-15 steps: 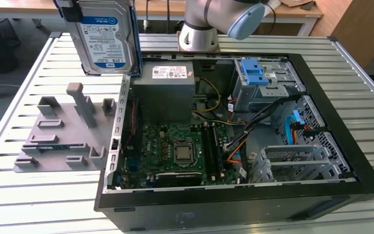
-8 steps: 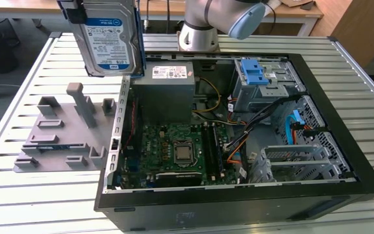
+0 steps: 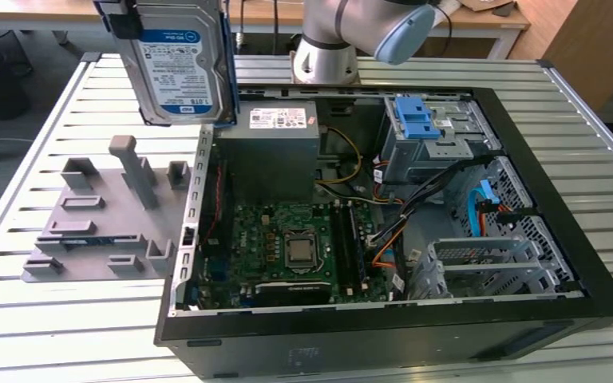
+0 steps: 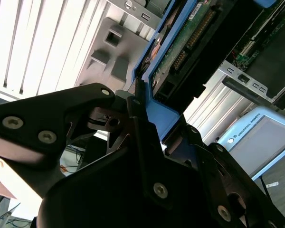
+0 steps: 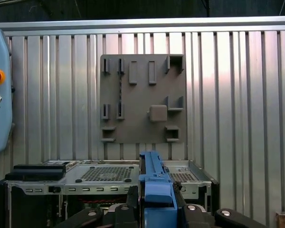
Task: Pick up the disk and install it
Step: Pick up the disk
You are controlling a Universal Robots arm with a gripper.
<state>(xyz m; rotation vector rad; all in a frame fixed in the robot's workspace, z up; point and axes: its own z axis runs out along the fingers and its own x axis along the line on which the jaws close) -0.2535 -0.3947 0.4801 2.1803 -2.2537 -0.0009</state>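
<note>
The disk (image 3: 179,64), a silver hard drive with a white-and-blue label in a blue bracket, hangs upright in the air at the exterior view's upper left. It is above the gap between the grey holder (image 3: 104,215) and the open computer case (image 3: 392,207). In the second wrist view my gripper (image 4: 149,118) is shut on the disk's blue bracket (image 4: 156,107), with the drive's green circuit board (image 4: 180,42) beyond. In the first wrist view the bracket's edge (image 5: 154,183) sticks up between my black fingers (image 5: 133,202).
Inside the case are a motherboard (image 3: 296,239), a power supply (image 3: 269,148), a drive cage with a ridged blue latch (image 3: 417,120) and a metal cage (image 3: 488,267). The arm's base (image 3: 326,56) stands behind the case. A teach pendant (image 5: 0,90) lies on the slatted table (image 3: 29,144).
</note>
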